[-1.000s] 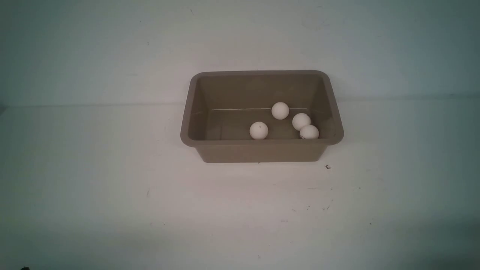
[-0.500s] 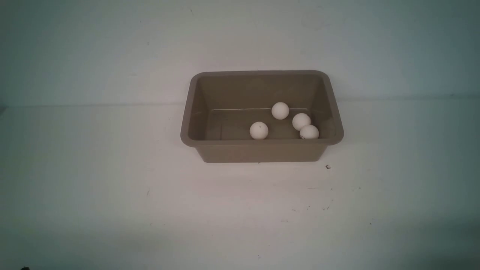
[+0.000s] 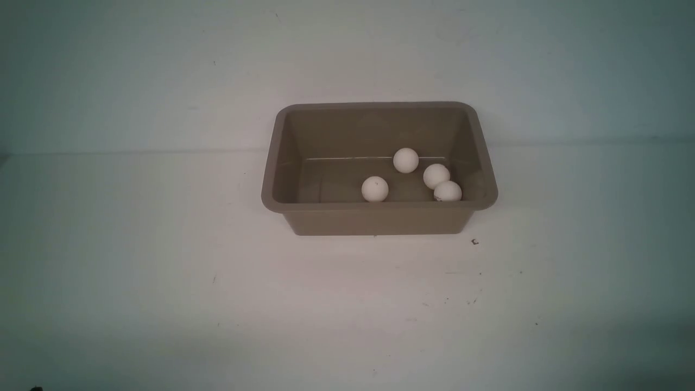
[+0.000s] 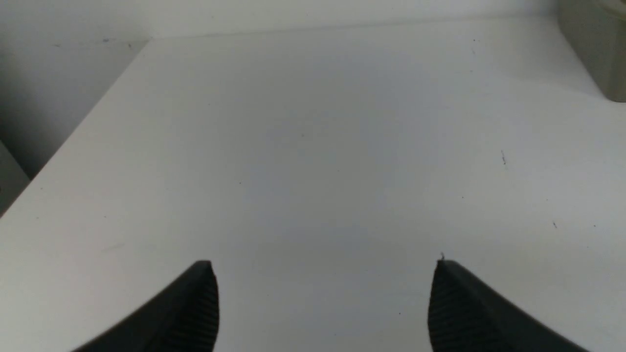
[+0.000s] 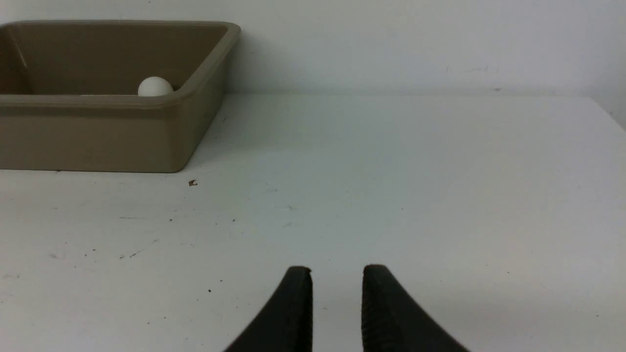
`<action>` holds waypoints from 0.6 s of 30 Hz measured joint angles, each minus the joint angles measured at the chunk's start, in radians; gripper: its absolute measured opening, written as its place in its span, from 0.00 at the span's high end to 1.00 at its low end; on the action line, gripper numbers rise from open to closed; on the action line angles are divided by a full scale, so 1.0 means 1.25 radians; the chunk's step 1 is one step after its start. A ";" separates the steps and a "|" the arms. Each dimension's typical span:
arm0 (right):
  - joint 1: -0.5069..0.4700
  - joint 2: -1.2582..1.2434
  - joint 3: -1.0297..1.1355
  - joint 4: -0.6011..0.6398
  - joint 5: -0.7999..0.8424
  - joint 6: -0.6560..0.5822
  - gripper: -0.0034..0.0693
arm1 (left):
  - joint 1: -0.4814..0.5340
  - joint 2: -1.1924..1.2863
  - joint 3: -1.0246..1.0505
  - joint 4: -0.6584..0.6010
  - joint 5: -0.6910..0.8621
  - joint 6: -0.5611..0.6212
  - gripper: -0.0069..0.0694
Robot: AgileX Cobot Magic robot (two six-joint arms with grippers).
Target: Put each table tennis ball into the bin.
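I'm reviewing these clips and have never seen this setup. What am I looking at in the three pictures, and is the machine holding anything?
It is a two-armed robot at a white table. The wide picture looks forward from between the arms. It shows a grey-brown bin with four white table tennis balls inside. The other two pictures come from cameras on the wrists. The left gripper has its dark fingers wide apart over bare table. The right gripper has its fingers nearly together, with a narrow empty gap. Neither holds anything.
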 joint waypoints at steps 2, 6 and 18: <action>0.000 0.000 0.000 0.000 0.000 0.000 0.76 | 0.000 0.000 0.000 0.000 0.000 0.000 0.23; 0.000 0.000 0.000 0.000 0.000 0.000 0.76 | 0.000 0.000 0.000 0.000 0.000 0.000 0.23; 0.000 0.000 0.000 0.000 0.000 0.000 0.76 | 0.000 0.000 0.000 -0.096 -0.001 0.000 0.23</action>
